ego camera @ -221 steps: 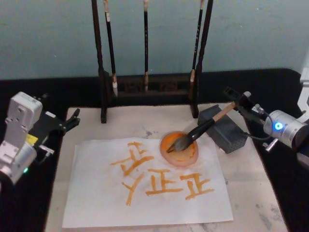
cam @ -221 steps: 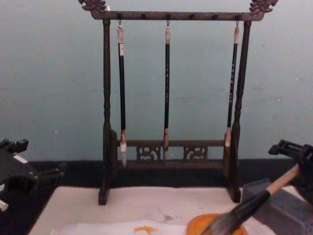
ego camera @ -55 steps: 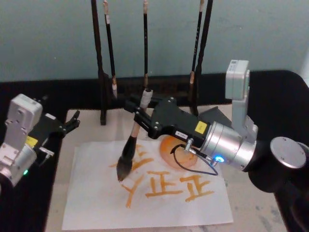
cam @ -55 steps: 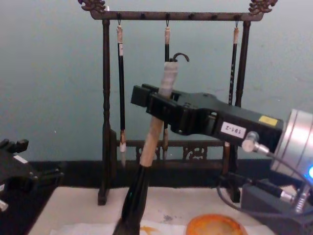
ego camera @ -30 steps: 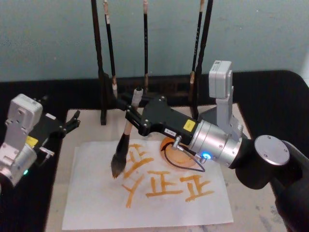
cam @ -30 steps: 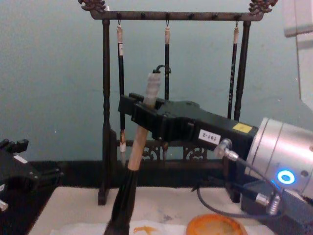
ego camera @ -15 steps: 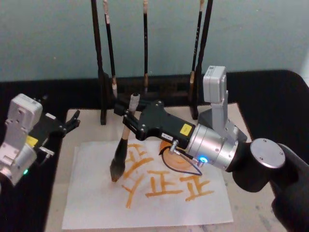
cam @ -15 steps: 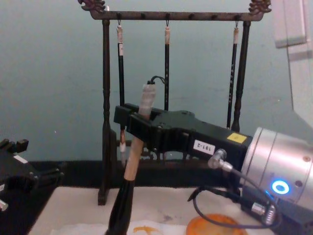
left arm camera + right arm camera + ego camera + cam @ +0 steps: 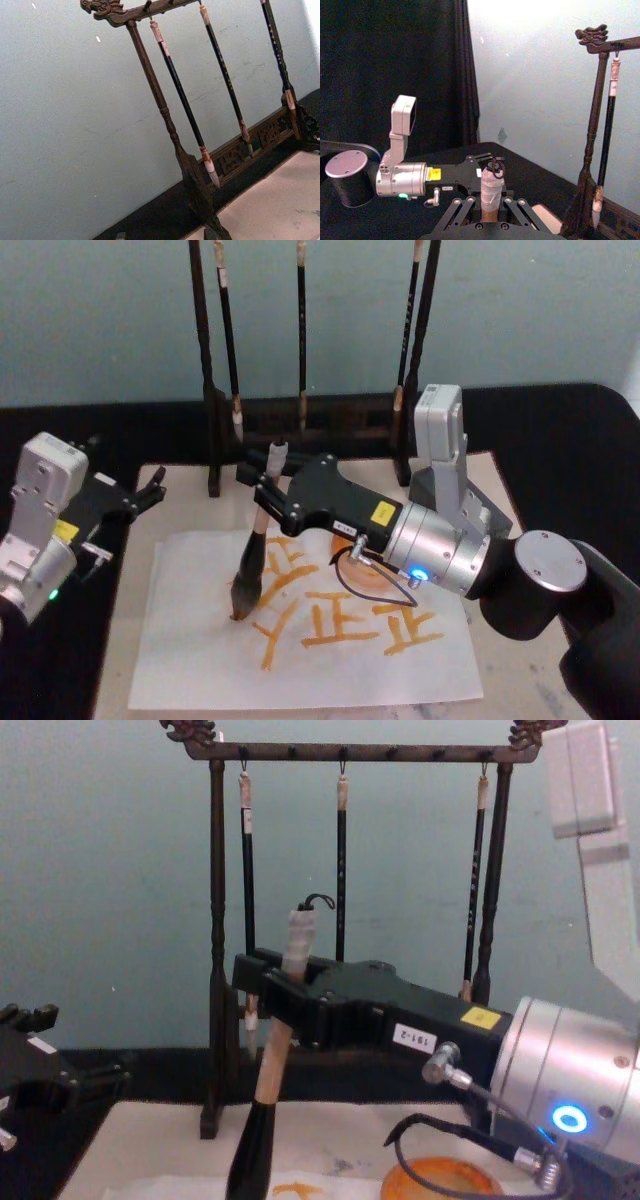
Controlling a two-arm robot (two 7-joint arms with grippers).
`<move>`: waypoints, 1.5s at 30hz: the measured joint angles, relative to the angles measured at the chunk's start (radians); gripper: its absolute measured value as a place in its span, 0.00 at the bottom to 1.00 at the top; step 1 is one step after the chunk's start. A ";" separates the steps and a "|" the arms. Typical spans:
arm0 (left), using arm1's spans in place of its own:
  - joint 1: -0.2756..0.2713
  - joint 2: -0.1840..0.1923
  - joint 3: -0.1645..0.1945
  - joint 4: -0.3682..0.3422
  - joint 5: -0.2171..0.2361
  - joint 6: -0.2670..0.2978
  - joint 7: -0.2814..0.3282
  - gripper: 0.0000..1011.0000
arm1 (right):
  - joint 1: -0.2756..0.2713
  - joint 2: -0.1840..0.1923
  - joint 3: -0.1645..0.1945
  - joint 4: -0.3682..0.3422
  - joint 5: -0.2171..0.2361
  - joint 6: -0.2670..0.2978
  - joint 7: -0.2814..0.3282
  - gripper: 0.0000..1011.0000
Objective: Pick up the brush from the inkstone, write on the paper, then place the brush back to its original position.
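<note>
My right gripper is shut on the light wooden handle of the brush, which stands nearly upright. Its dark bristles touch the paper just left of the orange characters. From the chest view the brush hangs below the gripper, its whitish end cap sticking up. The right wrist view looks down on that cap between the fingers. The inkstone, a dark grey block, lies behind my right arm, beside an orange dish. My left gripper is parked open off the mat's left edge.
A dark wooden rack with three thin black brushes stands at the back of the cream mat. The rack also appears in the left wrist view. Black tabletop surrounds the mat.
My right gripper has picked up the brush from the orange dish and carried it to the left. The bristles now rest on the paper. The left arm has not moved.
</note>
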State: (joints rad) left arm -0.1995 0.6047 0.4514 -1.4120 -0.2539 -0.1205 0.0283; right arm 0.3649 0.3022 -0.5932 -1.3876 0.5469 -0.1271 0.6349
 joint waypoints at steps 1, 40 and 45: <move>0.000 0.000 0.000 0.000 0.000 0.000 0.000 1.00 | 0.000 0.000 0.001 0.000 -0.002 -0.001 -0.001 0.17; 0.000 0.000 0.000 0.000 0.000 0.000 0.000 1.00 | -0.031 0.034 0.062 -0.061 -0.035 -0.029 -0.024 0.17; 0.000 0.000 0.000 0.000 0.000 0.000 0.000 1.00 | -0.035 0.037 0.080 -0.082 -0.010 -0.032 -0.020 0.17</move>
State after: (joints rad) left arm -0.1996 0.6047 0.4514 -1.4120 -0.2539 -0.1205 0.0283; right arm 0.3296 0.3392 -0.5132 -1.4694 0.5371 -0.1590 0.6148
